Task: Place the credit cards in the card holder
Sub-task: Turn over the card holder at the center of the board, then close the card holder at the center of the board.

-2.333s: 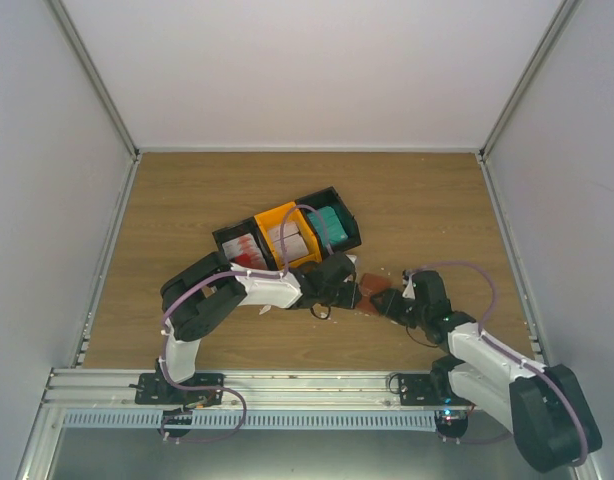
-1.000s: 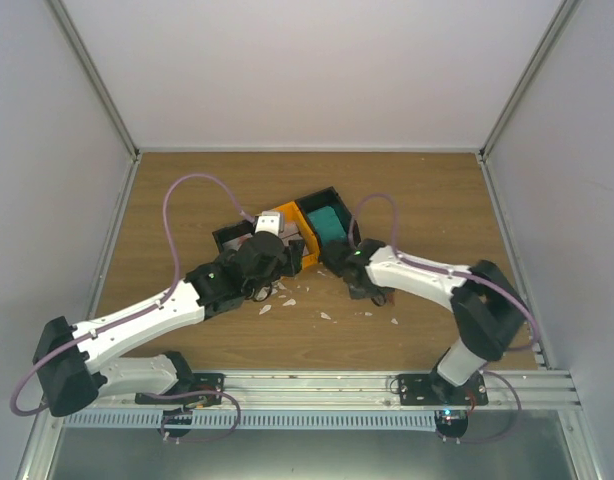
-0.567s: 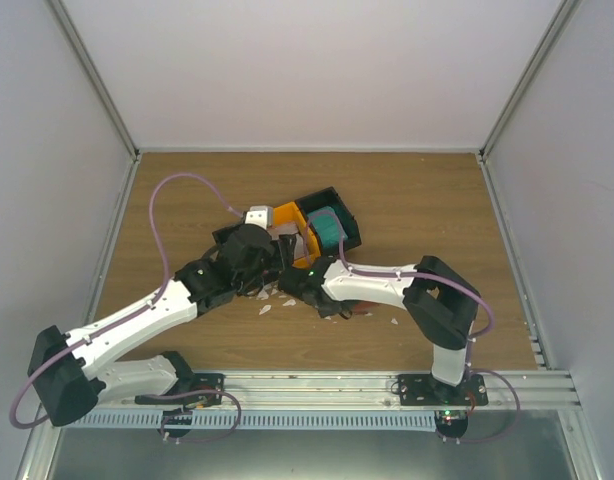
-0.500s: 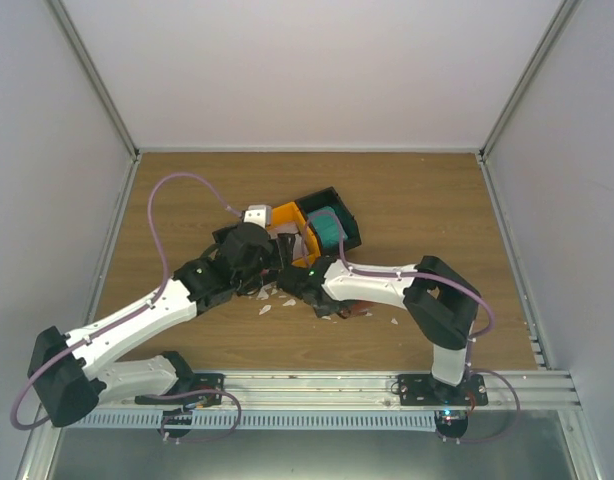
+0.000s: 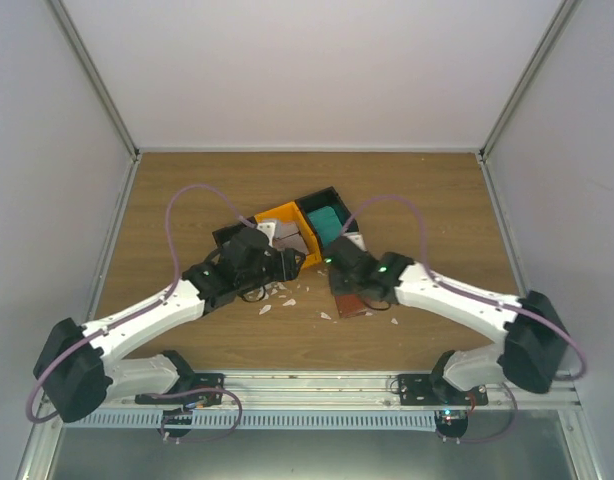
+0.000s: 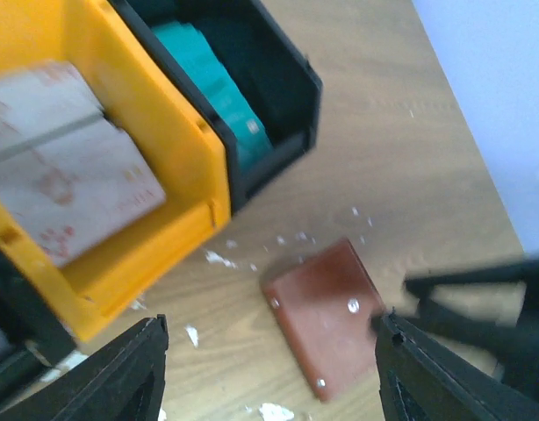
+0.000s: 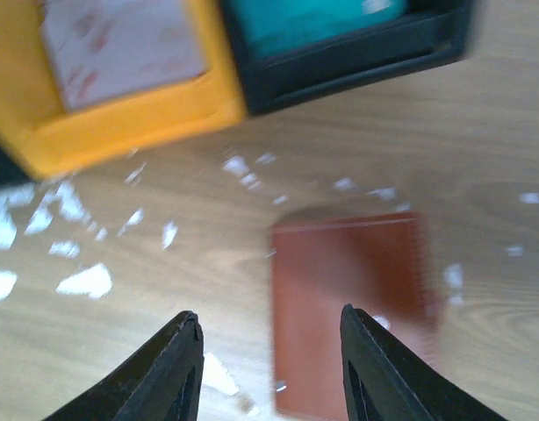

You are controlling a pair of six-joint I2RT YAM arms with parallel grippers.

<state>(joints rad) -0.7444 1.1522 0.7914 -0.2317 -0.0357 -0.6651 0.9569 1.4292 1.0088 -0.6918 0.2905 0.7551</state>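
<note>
The left fingers [image 5: 294, 262] stand wide apart with nothing between them, hanging well above the table [image 5: 417, 200] at the near corner of the orange bin [image 5: 287, 216]. The right fingers [image 5: 334, 266] are parted as well and hold nothing. Seen from overhead, the two pairs face each other from opposite sides, near one another but apart.

The card holder [image 6: 325, 311] lies flat and closed on the table, its reddish-brown leather face up. In the left wrist view it sits ahead of the left fingers, within the gap between them and closer to the finger at the right of that view. The dark tips of the right fingers reach its far edge there; whether they touch it I cannot tell. In the right wrist view, which is blurred, the card holder lies below and just ahead of the right fingers, partly in their gap and partly in front of the finger at the right of that view.

The teal credit cards [image 6: 212, 92] are stacked in a black bin [image 6: 283, 105], beyond the card holder from both pairs of fingers. The white-pinkish credit cards [image 6: 63, 171] fill the orange bin, which sits against the black bin's side, ahead and to the left of the left fingers. White scraps [image 7: 85, 281] are scattered on the table between the bins and both pairs of fingers, some just beside the card holder.
</note>
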